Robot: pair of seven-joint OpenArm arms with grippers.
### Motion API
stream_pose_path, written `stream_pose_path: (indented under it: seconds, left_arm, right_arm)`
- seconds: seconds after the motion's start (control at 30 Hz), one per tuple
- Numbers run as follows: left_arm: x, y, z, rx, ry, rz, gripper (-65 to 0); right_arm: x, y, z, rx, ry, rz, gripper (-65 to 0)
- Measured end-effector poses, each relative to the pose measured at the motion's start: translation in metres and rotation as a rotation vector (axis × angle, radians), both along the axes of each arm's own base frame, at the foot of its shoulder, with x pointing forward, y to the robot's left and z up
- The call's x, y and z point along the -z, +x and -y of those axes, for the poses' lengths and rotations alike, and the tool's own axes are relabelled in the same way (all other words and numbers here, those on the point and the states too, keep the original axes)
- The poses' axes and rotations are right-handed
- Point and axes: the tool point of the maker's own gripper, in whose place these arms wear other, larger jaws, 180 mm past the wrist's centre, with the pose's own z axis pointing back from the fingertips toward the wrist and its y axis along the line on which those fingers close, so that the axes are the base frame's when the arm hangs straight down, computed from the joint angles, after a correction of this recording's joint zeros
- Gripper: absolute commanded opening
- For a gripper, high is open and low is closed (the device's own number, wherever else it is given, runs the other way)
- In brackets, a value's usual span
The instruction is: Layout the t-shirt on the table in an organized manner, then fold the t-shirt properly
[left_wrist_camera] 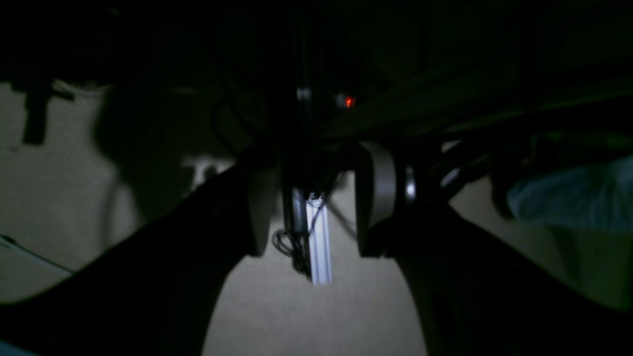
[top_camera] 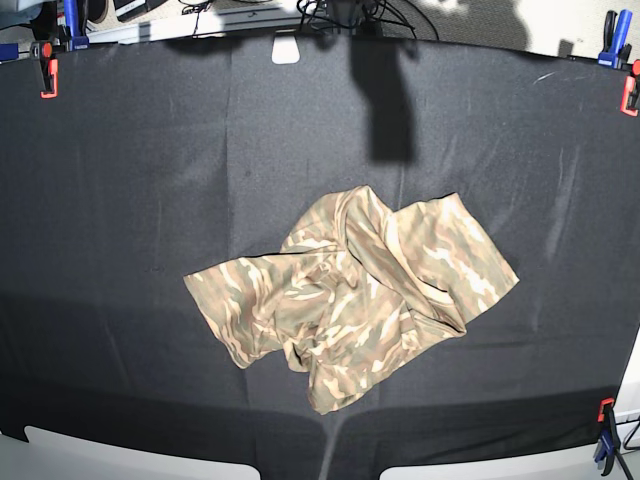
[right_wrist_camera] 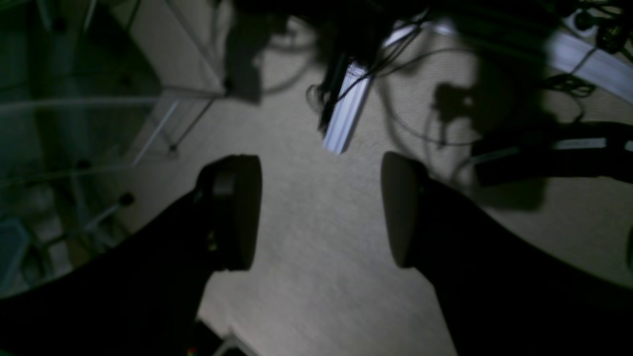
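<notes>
The camouflage t-shirt (top_camera: 350, 300) lies crumpled in a loose heap near the middle of the black-clothed table (top_camera: 150, 180), bunched and partly folded over itself. Neither arm shows in the base view. In the dark left wrist view, my left gripper (left_wrist_camera: 316, 217) is open with nothing between its fingers and looks down at pale floor. My right gripper (right_wrist_camera: 319, 212) is open too, its two dark pads (right_wrist_camera: 237, 212) wide apart over the same pale floor. Neither wrist view shows the t-shirt or the table.
Red and blue clamps (top_camera: 46, 78) hold the cloth at the far left corner, others (top_camera: 610, 40) at the far right and one (top_camera: 605, 440) at the near right. A light metal bar (right_wrist_camera: 346, 113) and cables lie on the floor below the grippers.
</notes>
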Motion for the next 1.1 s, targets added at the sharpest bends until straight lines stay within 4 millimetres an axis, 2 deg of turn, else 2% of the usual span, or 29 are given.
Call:
stream_pose_path:
  seconds: [0.17, 0.3, 0.47, 0.6, 0.77, 0.93, 1.1]
  left_arm:
    - [-0.038, 0.043, -0.001, 0.008, 0.006, 0.158, -40.0]
    - [-0.06, 0.071, 0.002, 0.04, 0.02, 0.25, -40.0]
    - [-0.094, 0.107, 0.008, 0.079, 0.032, 0.387, -40.0]
    - [-0.113, 0.12, 0.012, 0.099, 0.039, 0.447, -40.0]
    - [-0.125, 0.129, 0.015, 0.111, 0.043, 0.488, -40.0]
    - [-0.127, 0.132, 0.015, 0.112, 0.044, 0.501, -40.0]
    - [-0.127, 0.132, 0.015, 0.111, 0.043, 0.501, -40.0]
  right_arm:
    - [-0.028, -0.009, 0.009, -0.089, 0.013, 0.007, -27.9]
    - [-0.043, 0.0, 0.005, -0.107, 0.034, 0.044, -27.9]
    - [-0.053, 0.048, 0.011, -0.09, 0.01, 0.181, -27.9]
    - [-0.065, 0.088, 0.022, -0.075, -0.028, 0.295, -27.9]
    - [-0.1, 0.149, 0.023, 0.051, 0.011, 0.459, -27.9]
    - [-0.127, 0.182, 0.024, 0.06, 0.017, 0.57, -27.9]
    - [-0.147, 0.202, 0.025, 0.039, 0.004, 0.655, -27.9]
